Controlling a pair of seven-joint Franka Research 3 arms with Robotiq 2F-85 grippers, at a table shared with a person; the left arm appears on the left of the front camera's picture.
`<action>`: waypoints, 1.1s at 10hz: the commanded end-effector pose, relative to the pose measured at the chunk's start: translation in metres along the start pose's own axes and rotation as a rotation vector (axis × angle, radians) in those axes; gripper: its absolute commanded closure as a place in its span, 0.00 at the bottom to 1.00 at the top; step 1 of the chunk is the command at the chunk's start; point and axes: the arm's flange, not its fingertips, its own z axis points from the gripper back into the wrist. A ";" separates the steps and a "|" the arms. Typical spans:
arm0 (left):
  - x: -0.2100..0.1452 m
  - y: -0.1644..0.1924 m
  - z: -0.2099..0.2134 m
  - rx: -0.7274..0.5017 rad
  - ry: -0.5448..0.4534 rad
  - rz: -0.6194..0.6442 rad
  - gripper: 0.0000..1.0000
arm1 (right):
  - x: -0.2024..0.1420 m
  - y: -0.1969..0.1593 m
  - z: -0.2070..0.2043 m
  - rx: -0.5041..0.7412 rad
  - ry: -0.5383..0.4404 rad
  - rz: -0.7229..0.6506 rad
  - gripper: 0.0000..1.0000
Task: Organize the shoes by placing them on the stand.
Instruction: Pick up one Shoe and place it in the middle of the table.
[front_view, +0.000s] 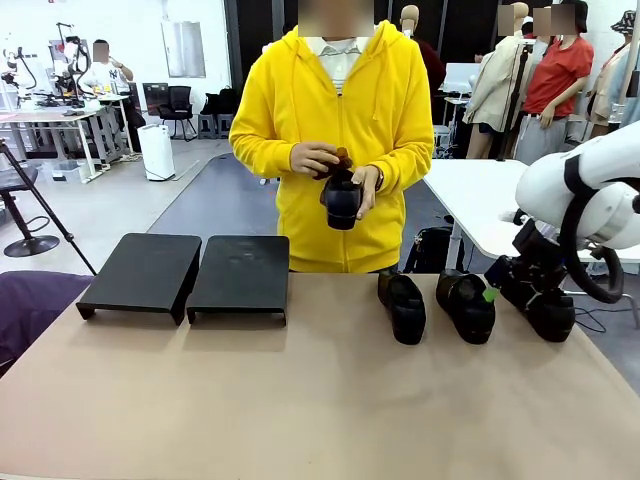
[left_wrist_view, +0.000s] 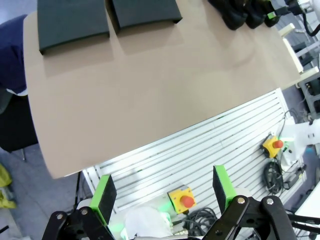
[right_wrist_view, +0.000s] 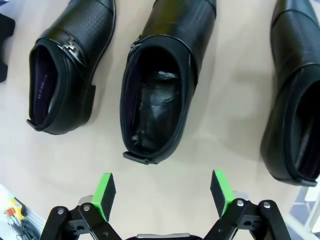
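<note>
Three glossy black shoes lie on the table's right part: one, a second, and a third partly behind my right gripper. In the right wrist view they lie side by side, heels toward the camera: left shoe, middle shoe, right shoe. My right gripper is open, just off the middle shoe's heel, holding nothing. The person holds the fourth shoe in both hands at chest height. Two black stands sit at the far left. My left gripper is open, off the table's near edge.
The tan table has free room across its middle and front. In the left wrist view, a slatted metal base with yellow emergency-stop boxes lies below the table's near edge. A purple cloth lies at the left edge.
</note>
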 end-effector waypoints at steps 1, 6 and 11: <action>0.001 0.000 0.002 -0.016 -0.001 -0.011 0.00 | 0.011 -0.007 -0.003 0.030 0.025 -0.007 0.00; 0.001 0.000 0.002 -0.016 -0.001 -0.011 0.00 | 0.029 -0.011 -0.017 0.017 -0.022 -0.081 0.00; 0.001 0.000 0.002 -0.016 -0.001 -0.011 0.00 | 0.025 0.007 0.008 -0.005 -0.006 -0.144 0.00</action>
